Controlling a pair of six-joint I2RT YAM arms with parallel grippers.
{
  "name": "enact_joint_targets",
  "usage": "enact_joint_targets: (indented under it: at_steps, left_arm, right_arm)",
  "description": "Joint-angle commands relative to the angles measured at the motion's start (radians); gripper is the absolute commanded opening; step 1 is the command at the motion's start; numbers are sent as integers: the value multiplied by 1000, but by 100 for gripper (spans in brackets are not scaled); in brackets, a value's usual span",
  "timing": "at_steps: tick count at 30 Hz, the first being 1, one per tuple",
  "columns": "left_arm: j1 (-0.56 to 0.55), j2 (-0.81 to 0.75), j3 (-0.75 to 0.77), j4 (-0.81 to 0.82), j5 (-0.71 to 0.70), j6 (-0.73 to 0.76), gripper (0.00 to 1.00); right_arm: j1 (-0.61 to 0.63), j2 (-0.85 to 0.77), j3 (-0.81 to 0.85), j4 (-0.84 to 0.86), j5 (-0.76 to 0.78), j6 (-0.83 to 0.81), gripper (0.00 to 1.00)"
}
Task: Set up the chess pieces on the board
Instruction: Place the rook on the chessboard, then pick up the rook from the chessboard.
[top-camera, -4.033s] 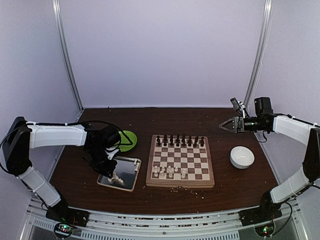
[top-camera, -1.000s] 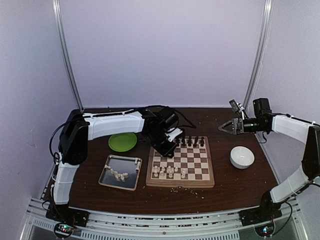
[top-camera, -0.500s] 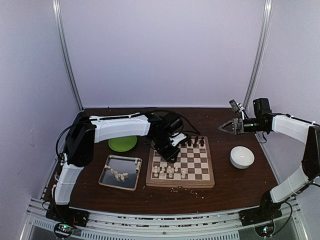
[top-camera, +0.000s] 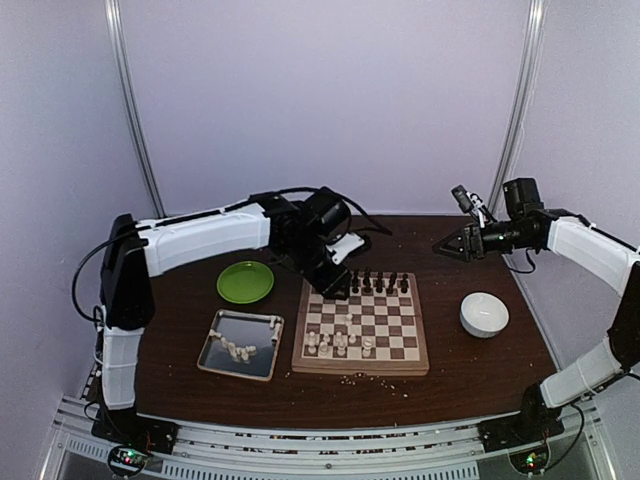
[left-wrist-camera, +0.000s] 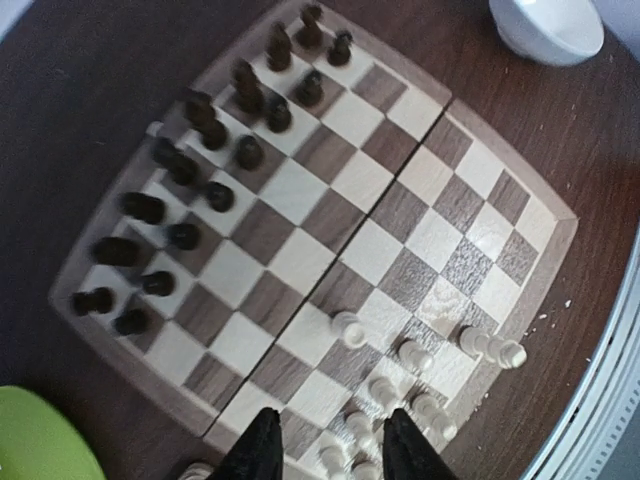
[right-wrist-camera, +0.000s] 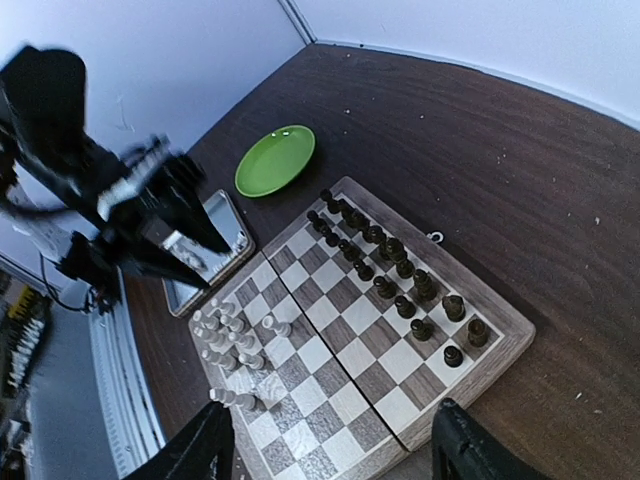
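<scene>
Top external view has the left arm (top-camera: 300, 235), over the tray (top-camera: 255, 335) seconds ago, now lifted off the far-left corner of the board (top-camera: 375, 320), so a delivery looks finished. Dark pieces (top-camera: 365, 283) stand in two far rows. White pieces (top-camera: 340, 343) huddle loosely on the near side, and more lie in the tray. Left jaws stand partly open and empty. Right jaws, spread wide, hold nothing above the far right of the worktop (top-camera: 450, 370).

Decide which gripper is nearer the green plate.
Left. The left gripper hovers over the far-left corner of the board, close beside the green plate; the right gripper hangs far off, beyond its opposite side.
</scene>
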Motion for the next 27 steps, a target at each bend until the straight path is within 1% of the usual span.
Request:
enact_joint_targets:
  at_steps: [1,3,5,8,10,12,14,17,21,27]
  left_arm:
    - [111,-263,-110,54,-76,22,37]
    - [167,-368,-217,121,-129,13,39]
    - [239,-461,-329,197,-153,9,41]
    - [354,-560,-475,311,-101,0,51]
    - [415,-588,-527,349,-45,-7,55]
    - [466,-588,-532,353,16,-17,55]
    - [489,-582,-529,359,43,-24,55]
    - [504,-582,-542,368,53,-38,55]
    - [505,-591,-543,367,64,-41,55]
    - [505,-611,-547,367,63,-44,55]
  right_arm:
    - [161,-16,101,-181,293,-183,67]
    - [248,9,138,-227,405,-228,67]
    - [331,51,183,-272,487,-272,66]
    - [443,141,261,-355,549,-332,62]
    - [513,206,316,-393,606,-344,58]
    - [586,278,367,-421,698,-352,56]
    - [645,336,405,-437,772,-355,56]
    - [693,424,473,-461,833,-346,56]
    - [705,517,544,-504,842,-333,57]
    - [722,575,578,-511,845,-335,61]
